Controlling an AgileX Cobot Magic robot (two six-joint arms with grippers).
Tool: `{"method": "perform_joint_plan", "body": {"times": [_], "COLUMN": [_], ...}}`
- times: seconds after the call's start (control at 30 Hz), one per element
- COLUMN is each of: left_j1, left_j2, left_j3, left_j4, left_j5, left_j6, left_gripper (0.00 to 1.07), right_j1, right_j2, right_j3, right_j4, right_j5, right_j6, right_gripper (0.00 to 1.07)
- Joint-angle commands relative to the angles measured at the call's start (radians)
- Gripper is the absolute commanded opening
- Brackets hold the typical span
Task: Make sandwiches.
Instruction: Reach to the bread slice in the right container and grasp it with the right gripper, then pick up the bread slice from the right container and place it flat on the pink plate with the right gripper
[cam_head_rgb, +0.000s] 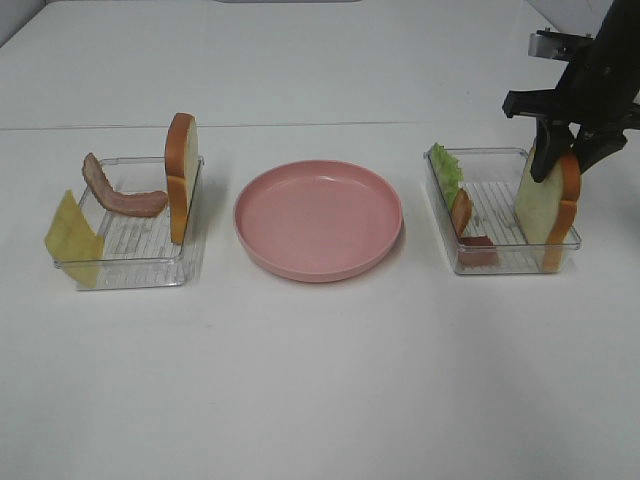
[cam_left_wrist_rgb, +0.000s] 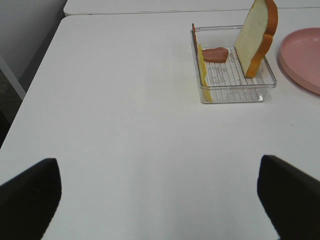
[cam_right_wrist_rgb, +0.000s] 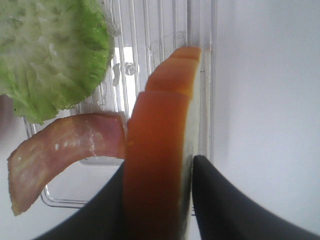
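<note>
My right gripper (cam_head_rgb: 556, 152) is shut on the top crust of an upright white bread slice (cam_head_rgb: 549, 208) at the right end of the right clear tray (cam_head_rgb: 487, 262). In the right wrist view the dark fingers (cam_right_wrist_rgb: 220, 200) press both sides of the orange-brown crust (cam_right_wrist_rgb: 160, 145), with the lettuce leaf (cam_right_wrist_rgb: 50, 55) and a bacon strip (cam_right_wrist_rgb: 60, 145) beside it. The left tray (cam_head_rgb: 130, 272) holds a yellow cheese square (cam_head_rgb: 70, 235), a bacon strip (cam_head_rgb: 122, 198) and a second upright bread slice (cam_head_rgb: 182, 175). My left gripper (cam_left_wrist_rgb: 160, 200) is open and empty, well short of that tray (cam_left_wrist_rgb: 232, 95).
A pink round plate (cam_head_rgb: 318, 218) sits between the two trays and holds nothing. Its rim shows in the left wrist view (cam_left_wrist_rgb: 305, 55). The lettuce (cam_head_rgb: 447, 170) and a bacon strip (cam_head_rgb: 462, 212) stand at the left end of the right tray. The white table surrounds everything.
</note>
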Motion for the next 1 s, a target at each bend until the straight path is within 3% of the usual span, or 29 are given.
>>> {"method": "perform_joint_plan", "body": {"times": [0.03,0.07,0.1,0.13,0.37,0.73,0.8,0.87,0.9,1.0], "left_j1": [0.001,0.001,0.001,0.001,0.001,0.001,0.001,0.001,0.001,0.001], "left_j2": [-0.014,-0.014,-0.014,-0.014,-0.014,-0.014,-0.014,-0.014,-0.014,-0.014], "left_j3": [0.003,0.003,0.003,0.003,0.003,0.003,0.003,0.003,0.003,0.003], "left_j4": [-0.01,-0.01,-0.01,-0.01,-0.01,-0.009,-0.009,-0.009,-0.009,-0.009], "left_j5": [-0.004,-0.004,-0.004,-0.004,-0.004,-0.004,-0.004,-0.004,-0.004,-0.004], "left_j6": [-0.006,-0.006,-0.006,-0.006,-0.006,-0.006,-0.006,-0.006,-0.006,-0.006], "left_gripper": [1.02,1.01,1.01,1.01,1.01,1.01,1.01,1.01,1.01,1.01], "right_j1": [-0.006,-0.006,-0.006,-0.006,-0.006,-0.006,-0.006,-0.006,-0.004,-0.001], "right_j2": [0.0,0.0,0.0,0.0,-0.011,-0.217,-0.28,-0.288,-0.301,-0.302], "right_j3": [-0.005,-0.005,-0.005,-0.005,-0.008,-0.035,-0.022,-0.017,0.001,0.016], "right_j4": [-0.025,-0.033,-0.033,-0.053,-0.078,-0.038,0.141,0.207,0.341,0.422], "right_j5": [0.011,0.016,0.016,0.029,0.064,0.117,0.078,0.061,0.004,-0.022], "right_j6": [-0.001,0.01,0.01,0.031,0.046,0.054,-0.011,-0.037,-0.087,-0.115], "right_gripper": [0.28,0.19,0.19,0.0,0.0,0.0,0.0,0.0,0.0,0.0]}}
